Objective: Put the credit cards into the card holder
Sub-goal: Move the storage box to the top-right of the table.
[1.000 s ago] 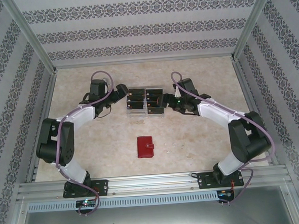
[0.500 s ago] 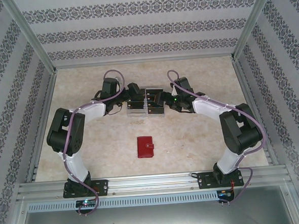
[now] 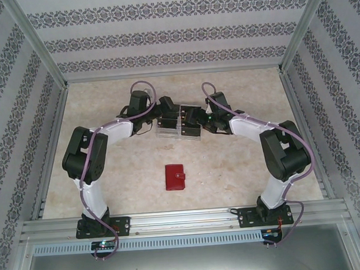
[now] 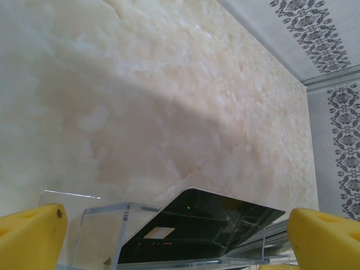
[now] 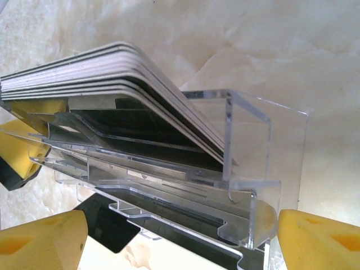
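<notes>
— Going left to right across the bench [image 3: 243, 168], what is item one?
— Left pincer [image 3: 166, 106], at the far left end of a clear plastic rack [image 3: 165, 134]. Its yellow fingers [image 4: 31, 236] are spread wide apart, holding nothing. Its wrist view looks down on a black card leaning behind the rack's clear wall.
— Item two?
— Wallet [image 3: 174, 177], dark red, folded shut, lying flat on the bench well nearer the arm bases than the rack and apart from both arms.
— Item three?
— Cards [image 3: 189, 131], black, standing in the tiers of the rack. The right wrist view shows a stack of them [image 5: 112, 73] with pale edges, packed in the top tier.
— Item four?
— Right pincer [image 3: 194, 117], at the rack's right end. Fingers apart, one on either side of the rack's end; whether they touch it I cannot tell. No card is held.
</notes>
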